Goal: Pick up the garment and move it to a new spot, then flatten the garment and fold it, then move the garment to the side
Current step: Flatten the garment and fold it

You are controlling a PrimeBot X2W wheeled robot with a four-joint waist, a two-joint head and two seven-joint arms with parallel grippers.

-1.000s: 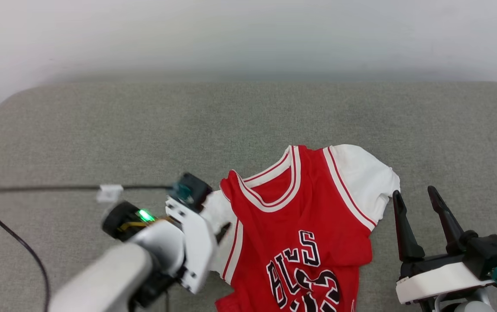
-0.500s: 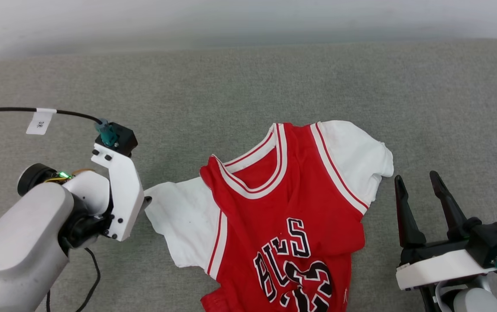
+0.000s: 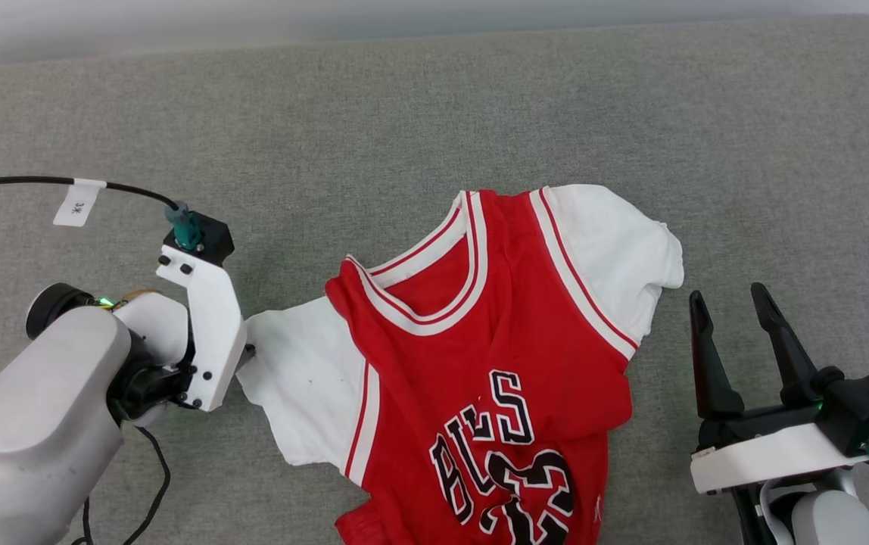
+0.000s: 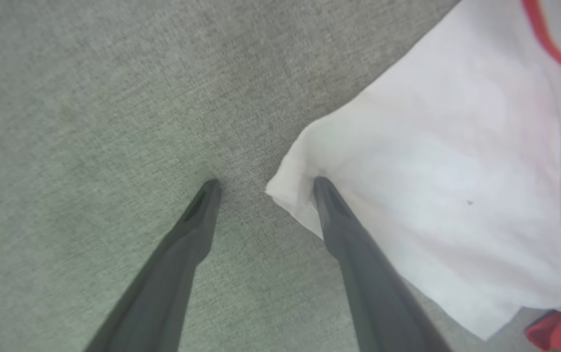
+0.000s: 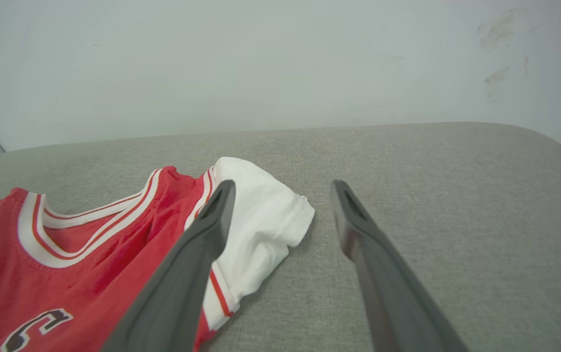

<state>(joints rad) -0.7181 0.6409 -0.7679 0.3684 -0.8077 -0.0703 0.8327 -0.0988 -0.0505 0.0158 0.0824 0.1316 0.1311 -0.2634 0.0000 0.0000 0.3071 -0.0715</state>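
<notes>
The garment [image 3: 480, 341], a red jersey with white sleeves and black letters, lies face up on the grey cushion [image 3: 404, 98], its lower part wrinkled. My left gripper [image 4: 267, 186] points down at the outer corner of the garment's left sleeve [image 4: 456, 171]. Its jaws are open; one fingertip [image 4: 322, 188] rests on the sleeve edge and the other on bare fabric. In the head view its white wrist bracket [image 3: 204, 333] covers the fingers. My right gripper [image 3: 728, 297] stands open just right of the other white sleeve [image 5: 261, 215], holding nothing.
A black cable [image 3: 18, 182] with a white tag [image 3: 77, 203] runs from the left wrist toward the left edge. A pale wall [image 5: 261, 63] rises behind the cushion. Bare cushion stretches beyond the garment and to its right.
My left arm has drawn away to the left off the garment, and the left sleeve now lies spread out. The head camera has tilted down. My right gripper has stayed put.
</notes>
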